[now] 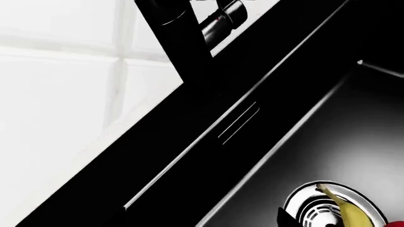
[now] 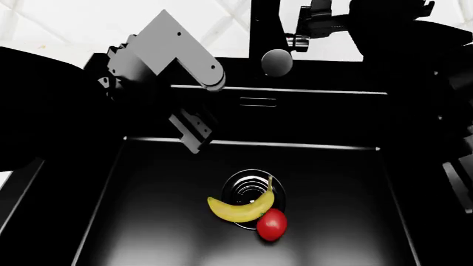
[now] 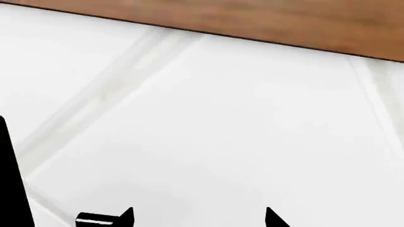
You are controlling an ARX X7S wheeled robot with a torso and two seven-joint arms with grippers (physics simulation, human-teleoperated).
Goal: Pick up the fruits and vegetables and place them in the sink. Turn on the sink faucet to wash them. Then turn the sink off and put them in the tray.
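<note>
We see black sink [image 2: 148, 221] carrying fruit: banana [image 2: 240, 209] across drain [image 2: 247, 188], tomato [image 2: 271, 224] touching banana's end.

Yellow banana [image 2: 240, 209], glossy red tomato [image 2: 271, 224], black sink [image 2: 148, 221].

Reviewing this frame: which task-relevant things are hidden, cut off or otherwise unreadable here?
- tray: in no view.
- sink faucet lever: left wrist view, cut off at the top.
- right gripper: right wrist view shows only the finger tips at the frame edge; grip state unclear.
- left gripper: left wrist view shows only the finger tips at the frame edge.
- tomato: left wrist view, cut off at the corner.
- banana: left wrist view, cut by the edge.
</note>
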